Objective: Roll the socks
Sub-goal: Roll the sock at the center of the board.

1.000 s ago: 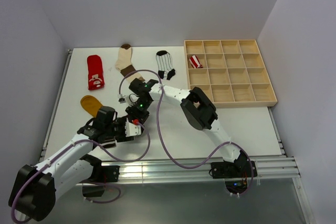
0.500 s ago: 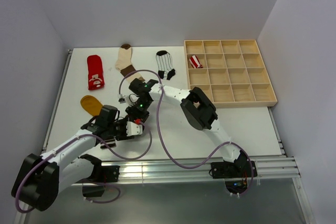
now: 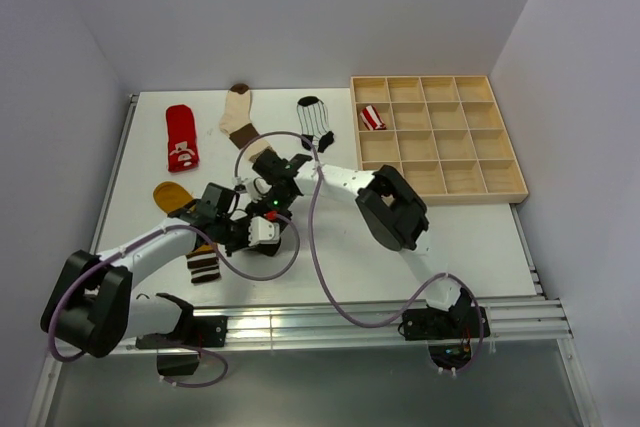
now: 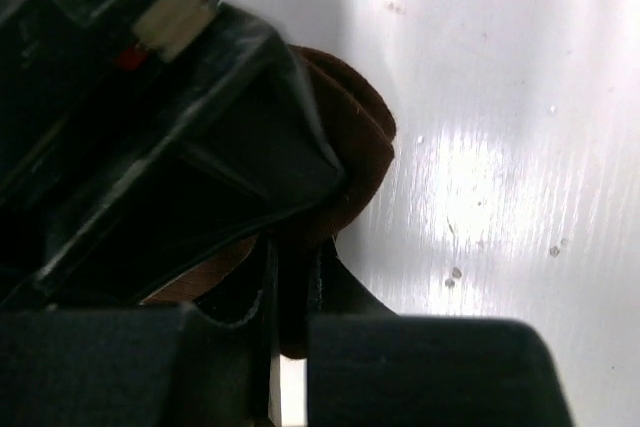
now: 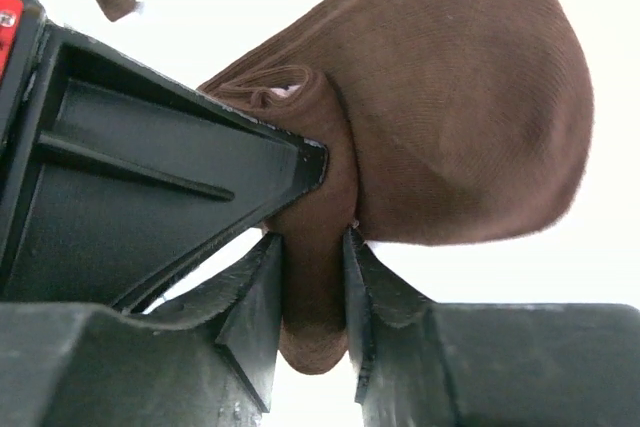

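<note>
1. Pinching the dark brown sock (image 5: 450, 97) from both sides, the two grippers meet at the middle-left of the table (image 3: 470, 237), with the mustard sock (image 3: 172, 197) near.
2. The right gripper (image 5: 312, 317) clamps a thick fold between narrow jaws. The left gripper (image 4: 293, 277) is closed almost flat on a thinner edge.
3. To roll well, one grip should anchor the sock while the other turns the fabric over tightly. A slack pull would probably loosen the bundle.
4. The fingers crowd together, so a collision is the risk.

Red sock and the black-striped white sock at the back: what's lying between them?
In the top view, the cream-and-brown sock lies flat on the table between the red sock and the striped sock.
</note>
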